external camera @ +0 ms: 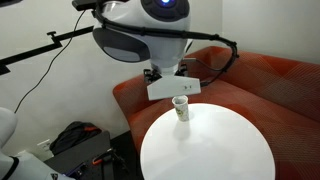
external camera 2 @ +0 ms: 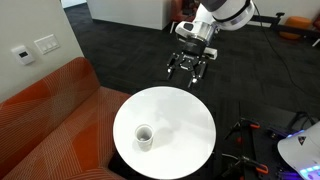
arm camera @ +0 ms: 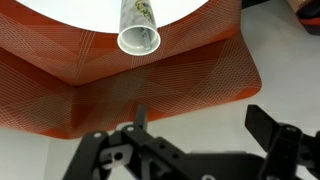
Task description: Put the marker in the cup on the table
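Note:
The white paper cup [external camera 2: 144, 135] stands upright on the round white table [external camera 2: 185, 120], near its edge by the sofa. It also shows in an exterior view [external camera: 180, 107] and, upside down, at the top of the wrist view [arm camera: 139, 30]; its mouth looks empty there. My gripper [external camera 2: 188, 72] hangs in the air beyond the table's far edge, well away from the cup, with its fingers spread apart. It also shows in the wrist view [arm camera: 205, 122]. Nothing sits between the fingers. The blue marker is not visible in any view.
A red-brown curved sofa [external camera 2: 50, 115] wraps around one side of the table and also shows in an exterior view [external camera: 260, 80]. Dark carpet [external camera 2: 120, 50] surrounds the table. Black equipment and cables [external camera: 75, 145] lie on a black stand beside it.

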You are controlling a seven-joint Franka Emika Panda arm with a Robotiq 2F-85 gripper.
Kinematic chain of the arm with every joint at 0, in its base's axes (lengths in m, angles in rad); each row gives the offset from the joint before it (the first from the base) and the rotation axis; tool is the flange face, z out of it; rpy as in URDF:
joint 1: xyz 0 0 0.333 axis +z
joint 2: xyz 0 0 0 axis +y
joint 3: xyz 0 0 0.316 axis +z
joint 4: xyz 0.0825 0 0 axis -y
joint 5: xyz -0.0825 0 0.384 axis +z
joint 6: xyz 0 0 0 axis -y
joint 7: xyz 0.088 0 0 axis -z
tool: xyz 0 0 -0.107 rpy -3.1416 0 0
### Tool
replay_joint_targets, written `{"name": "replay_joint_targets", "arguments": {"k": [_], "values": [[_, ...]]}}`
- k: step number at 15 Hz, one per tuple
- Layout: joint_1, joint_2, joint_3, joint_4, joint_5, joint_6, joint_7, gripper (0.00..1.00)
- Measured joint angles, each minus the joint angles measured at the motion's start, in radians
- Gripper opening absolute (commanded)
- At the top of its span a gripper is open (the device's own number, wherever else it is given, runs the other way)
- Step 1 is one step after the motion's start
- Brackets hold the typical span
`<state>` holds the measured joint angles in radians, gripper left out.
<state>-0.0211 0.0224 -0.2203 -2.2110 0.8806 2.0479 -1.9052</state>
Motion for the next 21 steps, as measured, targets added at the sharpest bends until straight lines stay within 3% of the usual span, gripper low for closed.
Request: {"name": "replay_joint_targets", "arguments": {"k": [5,14,21], "values": [[-0.027,0.07,0.055,0.056,0.038,0.0,-0.056,1.0],[-0.038,0.095,0.075,0.074,0.025,-0.001,-0.062,1.0],[-0.037,0.176,0.157,0.124,-0.085,0.0,-0.25,1.0]]}}
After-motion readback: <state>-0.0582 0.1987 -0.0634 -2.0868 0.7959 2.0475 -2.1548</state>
